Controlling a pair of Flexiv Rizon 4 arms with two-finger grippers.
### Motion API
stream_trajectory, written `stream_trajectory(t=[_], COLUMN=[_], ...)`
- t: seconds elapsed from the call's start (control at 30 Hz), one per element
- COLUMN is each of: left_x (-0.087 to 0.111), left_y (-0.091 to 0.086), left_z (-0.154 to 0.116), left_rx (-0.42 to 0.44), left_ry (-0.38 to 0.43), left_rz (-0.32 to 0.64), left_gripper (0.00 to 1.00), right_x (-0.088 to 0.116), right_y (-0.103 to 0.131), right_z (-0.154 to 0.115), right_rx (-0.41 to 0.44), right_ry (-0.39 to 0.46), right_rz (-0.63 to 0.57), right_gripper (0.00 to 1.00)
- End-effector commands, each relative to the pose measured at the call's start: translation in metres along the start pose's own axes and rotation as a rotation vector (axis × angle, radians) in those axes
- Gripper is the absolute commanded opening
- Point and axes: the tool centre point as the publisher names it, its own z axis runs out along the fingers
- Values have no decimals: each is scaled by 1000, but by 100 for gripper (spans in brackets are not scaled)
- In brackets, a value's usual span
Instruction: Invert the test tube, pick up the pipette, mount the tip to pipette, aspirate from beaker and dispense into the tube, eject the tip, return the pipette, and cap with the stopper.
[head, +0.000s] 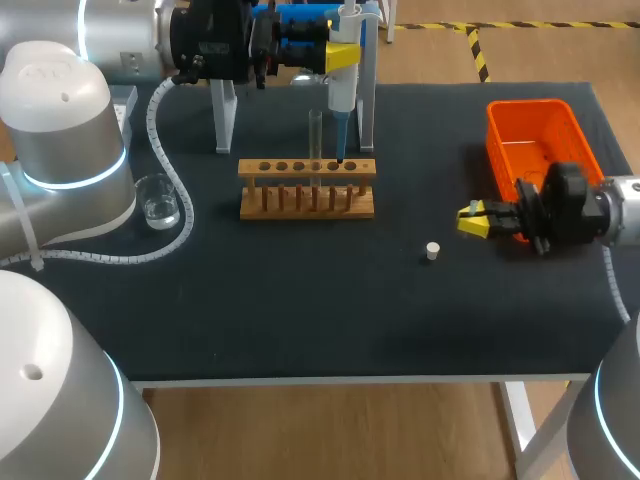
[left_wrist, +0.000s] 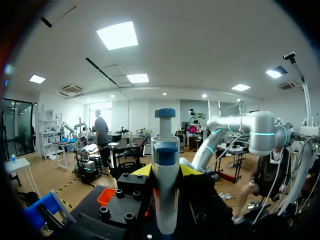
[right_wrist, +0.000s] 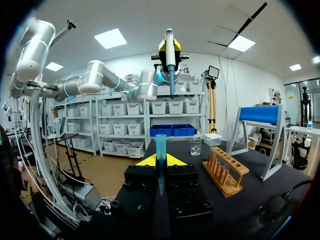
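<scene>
Pipette (head: 339, 95): hangs upright over the far middle of the table (head: 300, 310), shaft pointing down above the right end of the wooden rack (head: 307, 186). I judge it is held clear of its stand (head: 225, 110) so that a tip can be brought to its lower end.

Left gripper (left_wrist: 165, 170): fingers pressed against the pipette body from both sides, below the plunger, pinching it firmly between the yellow tips.

Pipette tip (right_wrist: 160, 150): pale blue cone lodged between the fingers of my right gripper (head: 473, 221). Its wide mouth faces up above them and its narrow point runs down below them. I judge this orientation is for offering the mouth to the pipette shaft, so mounting looks like the step in hand.

Right gripper: low at the right of the table, beside the near end of the orange bin (head: 535, 125), pointing left. Fingers nearly together, parted only by the cone they pinch.

Test tube (head: 315, 135): upright in a rack hole, just left of the pipette shaft, placed to receive liquid.

Beaker (head: 158, 200): at the left, well apart from the rack, with clear liquid inside.

Stopper (head: 432, 251): small, white, lying on the table between rack and right gripper, on the near side; capping is not yet done.
</scene>
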Motion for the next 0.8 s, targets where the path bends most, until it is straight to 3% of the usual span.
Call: stream_trajectory(t=[0.03,0.8], left_x=[0,0], left_y=[0,0], left_z=[-1,-1], left_rx=[1,1], left_ry=[2,2], left_rz=[1,1], left_gripper=[0,0], right_x=[-1,-15], right_y=[5,37], right_z=[21,112], right_rx=[5,-18], right_ry=[-4,74], right_rz=[-9,-70], right_gripper=[0,0])
